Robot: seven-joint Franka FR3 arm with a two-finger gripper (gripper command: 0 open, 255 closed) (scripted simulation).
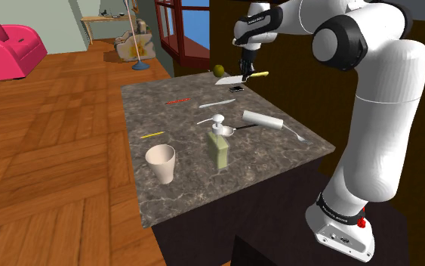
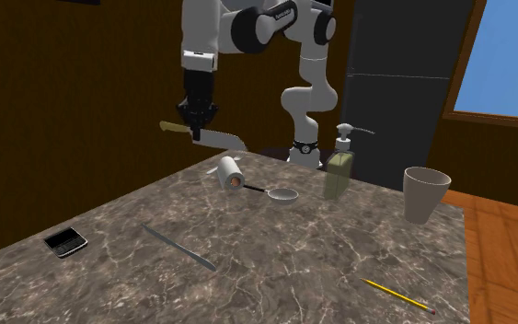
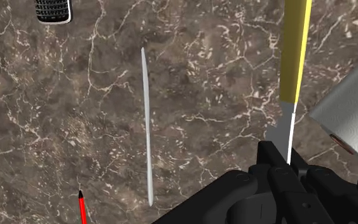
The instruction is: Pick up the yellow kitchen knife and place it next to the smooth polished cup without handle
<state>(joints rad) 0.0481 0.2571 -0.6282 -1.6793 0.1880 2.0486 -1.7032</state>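
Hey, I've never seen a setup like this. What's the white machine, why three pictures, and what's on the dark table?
It is a white robot arm with a black two-finger gripper. The shoulder view looks down from beside its stand, the second exterior view faces it across the table, and the wrist view comes from a camera mounted by the gripper. The gripper is shut on a yellow-handled knife, held above the table. On the table are a cup, a soap dispenser, a paper roll, a spoon, a phone, a yellow pencil, a red pen and a thin grey pointed tool.
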